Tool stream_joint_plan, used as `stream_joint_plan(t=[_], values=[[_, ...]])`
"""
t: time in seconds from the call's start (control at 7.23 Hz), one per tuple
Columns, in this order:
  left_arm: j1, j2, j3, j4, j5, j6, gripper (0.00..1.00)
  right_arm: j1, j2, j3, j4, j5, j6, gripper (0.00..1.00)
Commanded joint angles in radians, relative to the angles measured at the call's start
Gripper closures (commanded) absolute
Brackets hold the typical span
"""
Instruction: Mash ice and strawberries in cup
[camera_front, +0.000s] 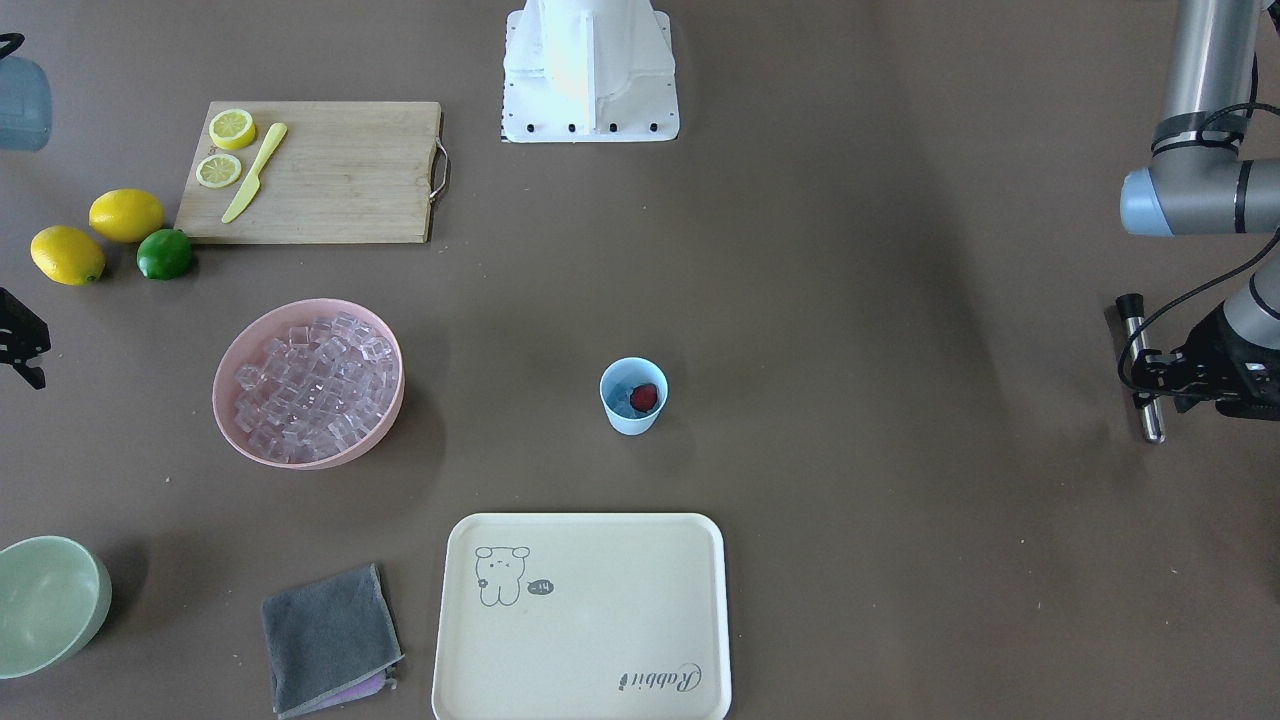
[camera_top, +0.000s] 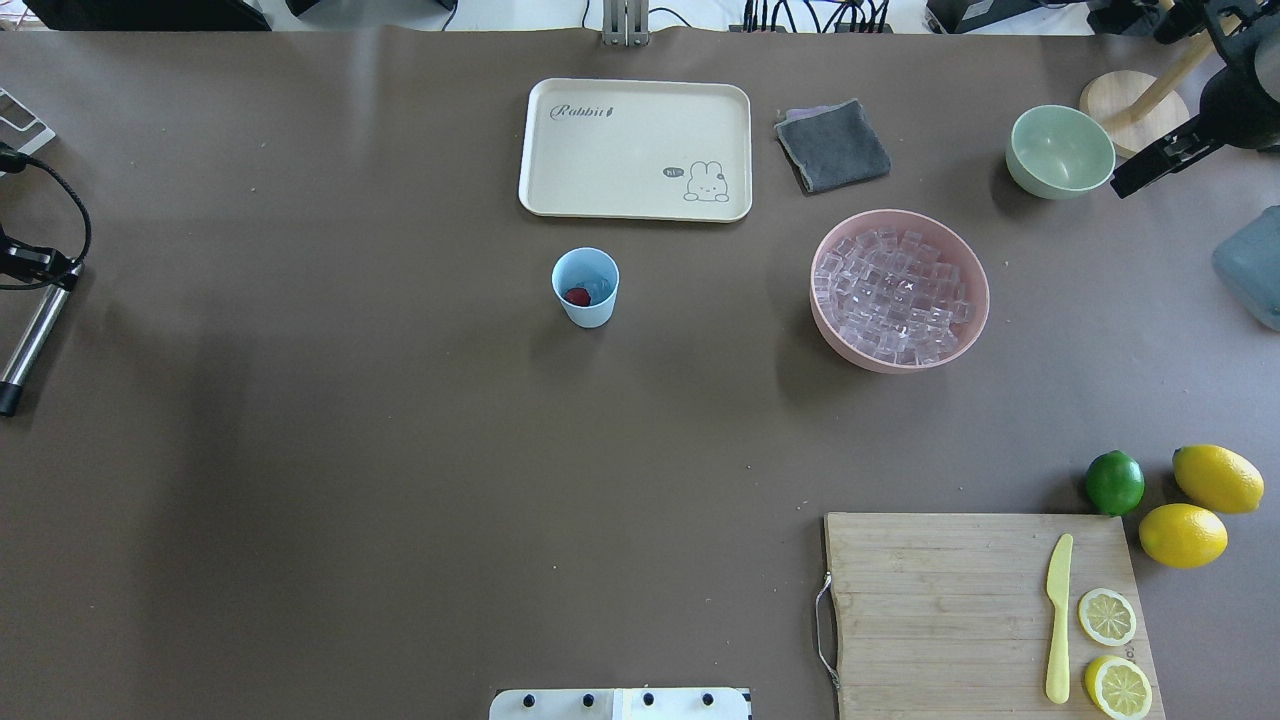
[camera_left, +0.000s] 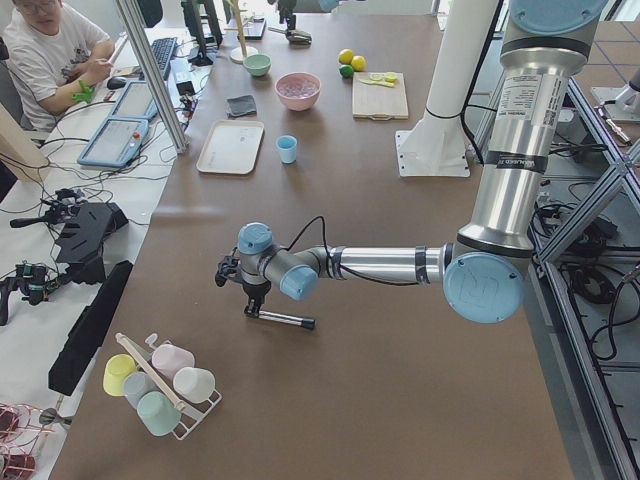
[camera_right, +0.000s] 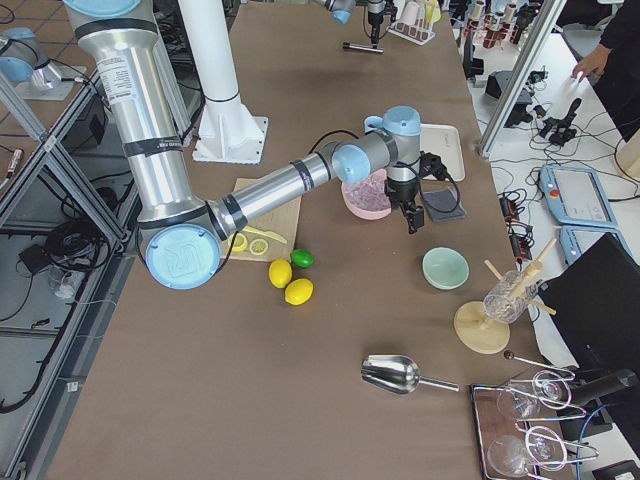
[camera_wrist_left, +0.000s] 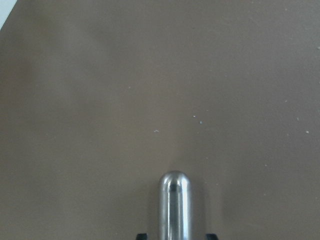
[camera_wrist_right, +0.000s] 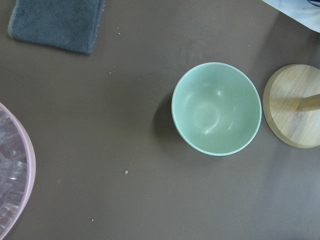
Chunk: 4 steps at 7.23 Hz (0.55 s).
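The light blue cup (camera_front: 633, 415) stands upright mid-table, with the small red strawberry (camera_front: 645, 397) inside next to a clear piece of ice (camera_top: 598, 288). A heap of ice cubes (camera_front: 315, 385) fills the pink bowl (camera_front: 232, 420). Far from the cup, at the table's end, my left gripper (camera_front: 1150, 385) is opening around one end of a metal rod (camera_top: 30, 335) that lies low over the table; the left wrist view shows the rod's rounded tip (camera_wrist_left: 173, 200). My right gripper (camera_top: 1135, 180) hovers over the pale green bowl (camera_wrist_right: 216, 107); it is open.
Near the robot's right side sit a wooden cutting board (camera_top: 940, 600) with a yellow knife and lemon slices, plus two lemons and a lime (camera_top: 1114, 482). Beyond the cup are a cream tray (camera_top: 635, 150), a grey cloth (camera_top: 832, 145) and a wooden stand (camera_wrist_right: 295, 107).
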Motion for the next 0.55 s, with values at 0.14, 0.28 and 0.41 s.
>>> stream_joint_plan(t=[0.14, 0.28, 0.41], values=[[-0.249, -0.046, -0.050, 0.097, -0.283, -0.010, 0.02, 0.003, -0.011, 0.000, -0.002, 0.013, -0.002, 0.02], [-0.328, -0.035, -0.105, 0.127, -0.326, -0.010, 0.02, 0.003, -0.013, -0.006, -0.009, 0.013, -0.002, 0.02], [-0.425, -0.030, -0.124, 0.144, -0.383, -0.008, 0.02, 0.006, -0.023, -0.008, -0.014, 0.036, -0.002, 0.02]])
